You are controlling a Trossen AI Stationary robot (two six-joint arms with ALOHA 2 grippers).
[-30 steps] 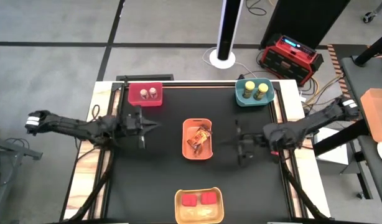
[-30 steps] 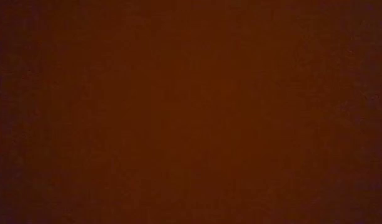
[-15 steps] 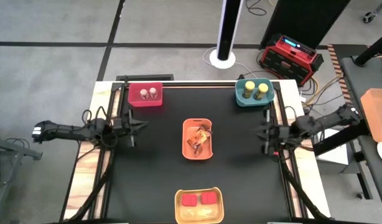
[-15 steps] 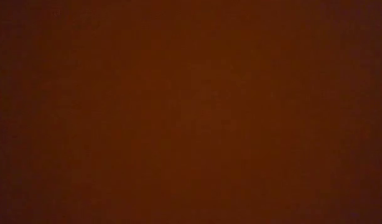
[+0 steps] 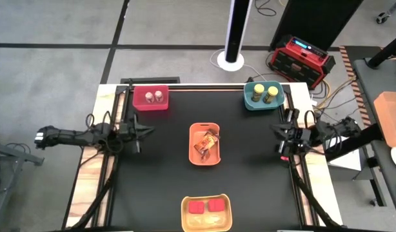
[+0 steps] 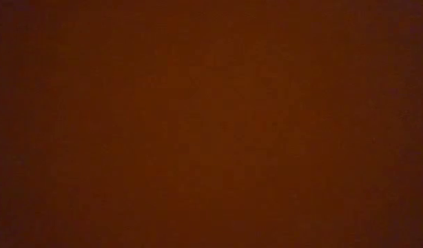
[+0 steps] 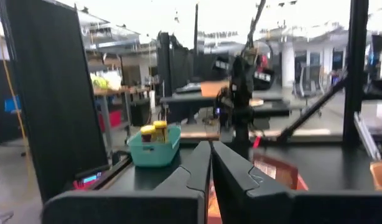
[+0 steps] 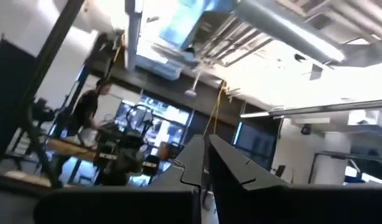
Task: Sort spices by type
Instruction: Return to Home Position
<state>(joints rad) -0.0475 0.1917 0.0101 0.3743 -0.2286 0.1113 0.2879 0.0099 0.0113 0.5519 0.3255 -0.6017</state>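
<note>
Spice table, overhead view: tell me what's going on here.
Nothing is being handled. The left gripper and right gripper are both shut and empty, with the arms folded at the left and right edges of the table. The sorting looks done, one kind per bin: silver-lidded jars in the red bin, yellow-lidded jars in the teal bin, printed packets in the orange bin, red boxes in the yellow bin. The low view is dark.

back-left: 2 small jars [image 5: 158, 96] | back-right: 2 big jars [image 5: 271, 95] | centre: packets [image 5: 207, 142] | front: 2 boxes [image 5: 197, 206]
</note>
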